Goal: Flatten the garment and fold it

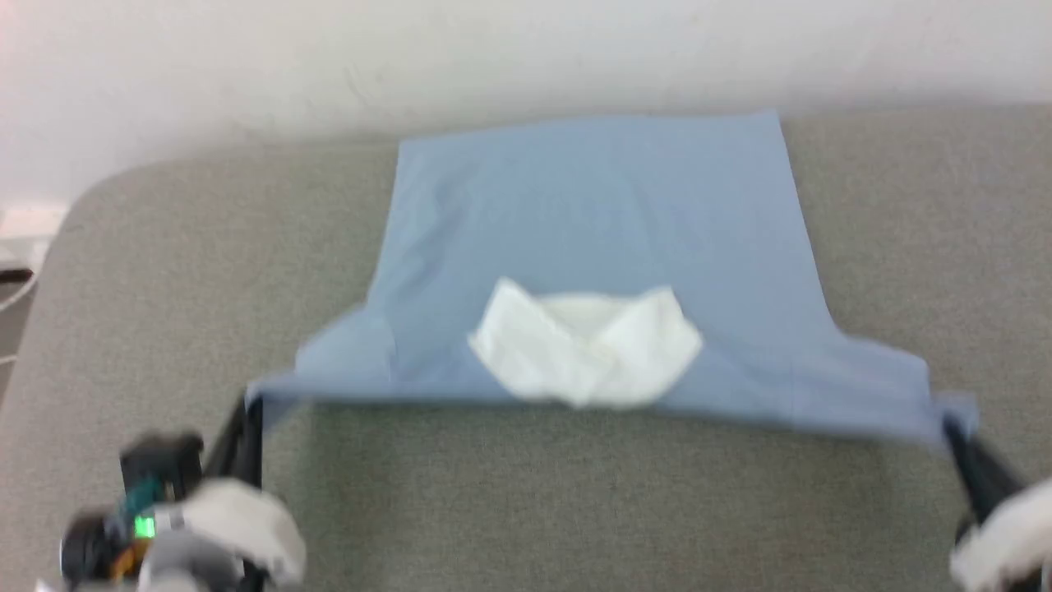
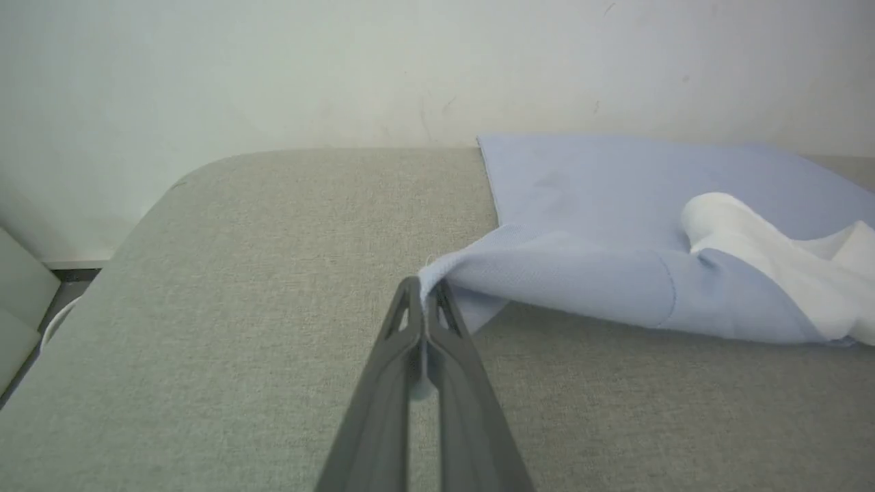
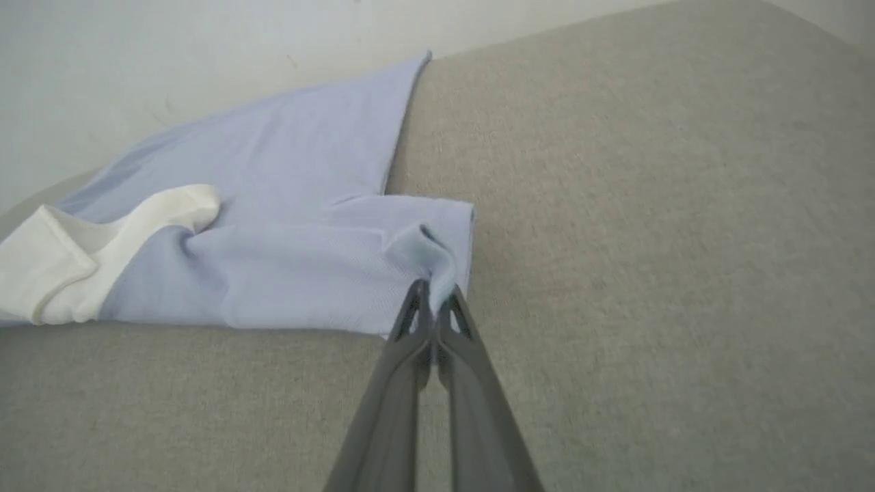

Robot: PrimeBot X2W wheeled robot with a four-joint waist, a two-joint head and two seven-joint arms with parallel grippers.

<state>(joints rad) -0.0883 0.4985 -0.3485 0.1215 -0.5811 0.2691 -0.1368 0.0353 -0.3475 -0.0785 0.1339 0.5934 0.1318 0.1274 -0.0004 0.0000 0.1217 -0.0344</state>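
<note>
Head view, and the garment [image 1: 592,214] lies spread on the grey padded surface [image 1: 575,493], collar [image 1: 585,345] nearest the robot; left gripper [image 1: 251,409] and right gripper [image 1: 953,427] each pinch a near corner tight. Pull evenly, hold that edge taut and level, I'd say

We read this as bare test room or lab corner, perhaps spare room of home; head view too blurred for us to settle it. Signs we go by: wide grey cloth-covered pad [image 1: 526,493] with rounded corner as work surface, set against plain white wall [image 1: 526,49] with faint scuffs. Pale box [image 1: 29,224] and thin white cable [image 2: 51,326] low at pad's left end, beside dark floor strip [image 2: 68,277]. Garment [image 1: 592,214] spread on pad, as at folding station.
</note>
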